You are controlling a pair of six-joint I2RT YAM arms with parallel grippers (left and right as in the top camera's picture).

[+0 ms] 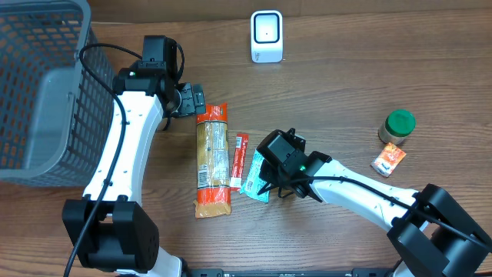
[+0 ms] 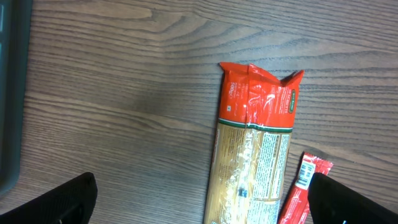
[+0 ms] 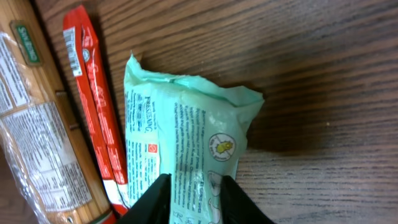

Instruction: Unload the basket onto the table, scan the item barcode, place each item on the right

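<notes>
You're at the pick-up step. Your right gripper [image 3: 194,190] has its 2 fingers parted over 1 end of the mint-green plastic snack pouch [image 3: 186,112], which lies flat mid-table right beside the thin red stick sachet [image 1: 239,158]. Your left gripper [image 1: 197,100] hangs wide open and empty by the long orange-ended pasta pack [image 1: 213,158]. Next, I reckon you lift the pouch and turn its barcode toward the small white scanner [image 1: 267,36] at the back edge.
</notes>
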